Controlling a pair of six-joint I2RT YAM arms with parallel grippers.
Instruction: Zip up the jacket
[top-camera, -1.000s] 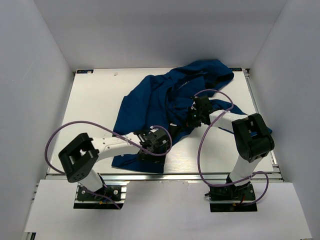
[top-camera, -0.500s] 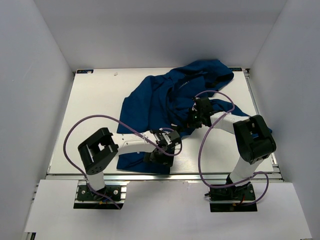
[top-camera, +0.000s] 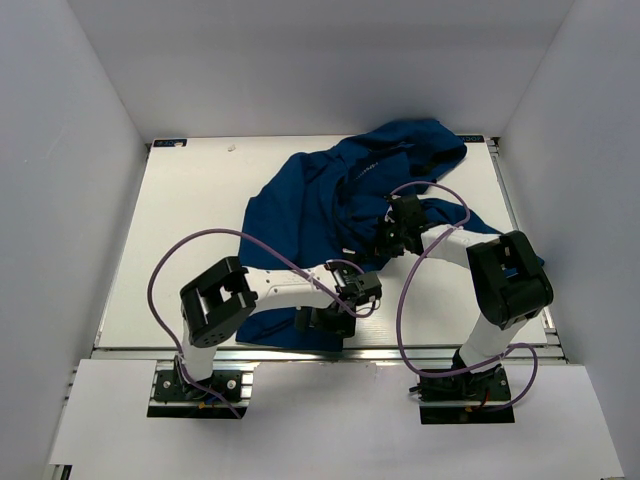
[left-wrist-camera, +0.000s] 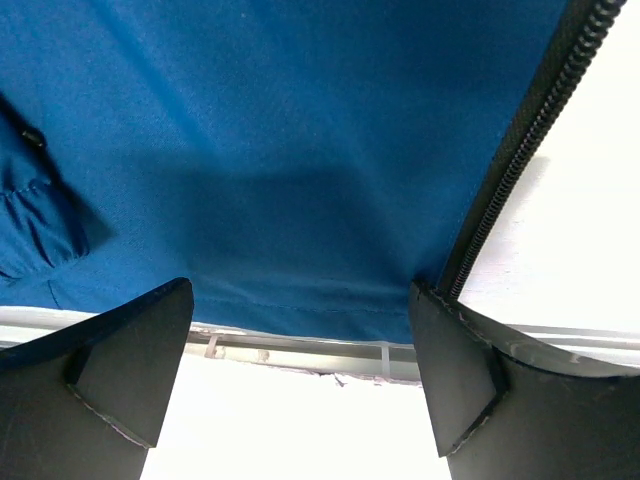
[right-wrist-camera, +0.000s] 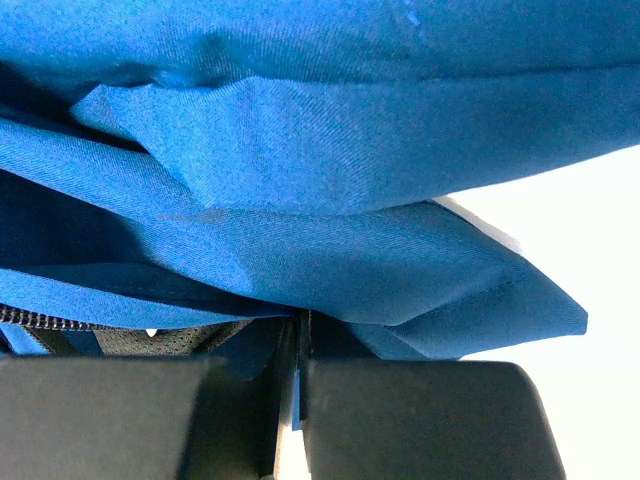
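Note:
The dark blue jacket lies crumpled across the white table, hood at the back right and hem near the front edge. My left gripper hovers open over the hem. In the left wrist view its jaws stand wide apart over the jacket's hem, with the dark zipper teeth running down to the right finger. My right gripper is shut on a fold of jacket fabric at mid-jacket; the right wrist view shows cloth pinched between the fingers and zipper teeth at the left.
The table's metal front rail runs just below the hem. Purple cables loop over both arms. White walls enclose the table on the left, back and right.
My left arm has swung right along the jacket's hem, from the left part to the zipper edge. The right gripper and the jacket have stayed put.

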